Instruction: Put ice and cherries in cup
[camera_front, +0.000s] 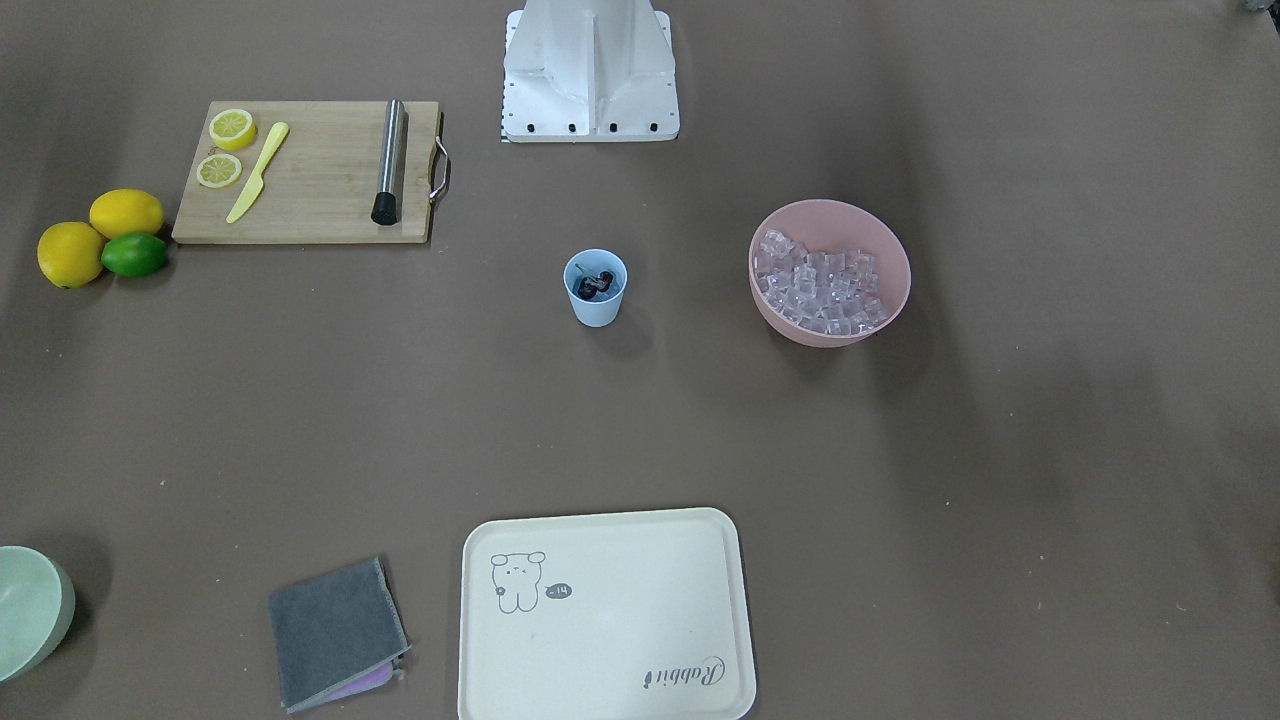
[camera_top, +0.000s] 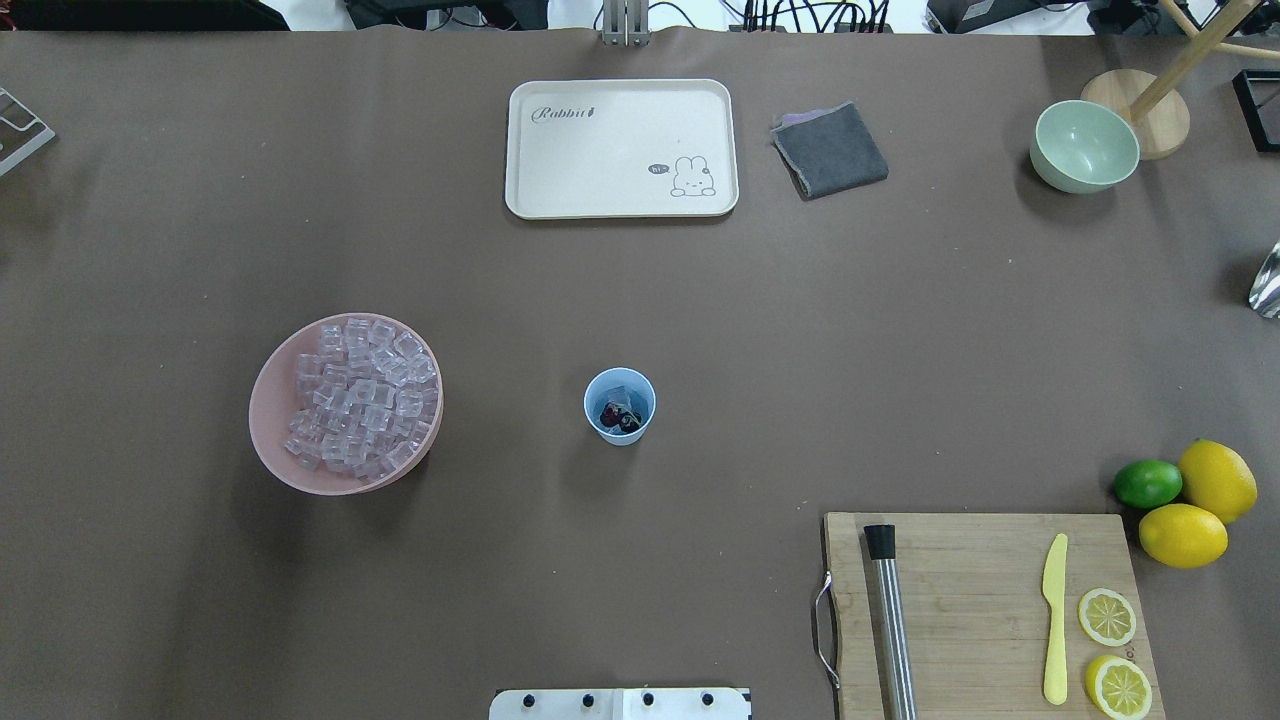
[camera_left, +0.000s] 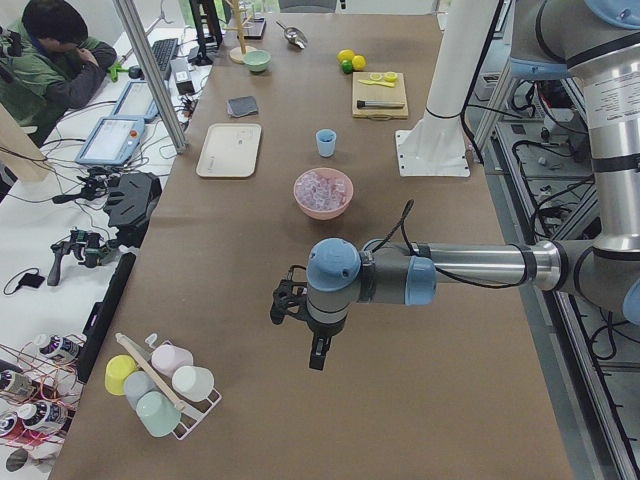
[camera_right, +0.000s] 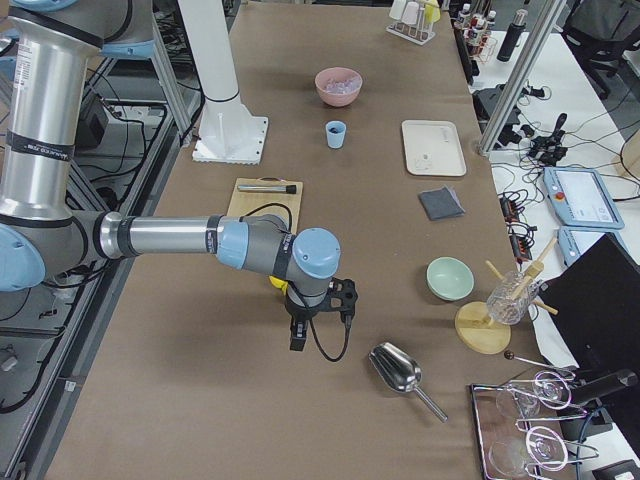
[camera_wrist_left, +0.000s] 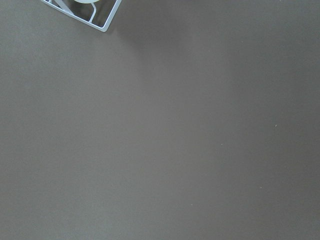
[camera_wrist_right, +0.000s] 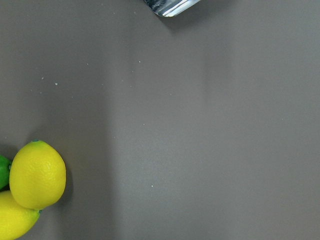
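Over table (camera_front: 900, 450) ends, left tool (camera_left: 317, 356), right tool (camera_right: 297, 338) point down, forearms (camera_left: 470, 267) level.

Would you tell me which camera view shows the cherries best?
The overhead exterior view: it looks straight down into the cup, onto the cherries. The front-facing view shows them obliquely; the side views show the cup's open mouth only small; the wrist views miss it.

Left gripper (camera_left: 317, 352), right gripper (camera_right: 297, 335): side views only, spacing of fingers unreadable. Pale green bowl (camera_front: 30, 610) cut by picture edge. Metal scoop (camera_wrist_right: 170, 6) mostly cropped.
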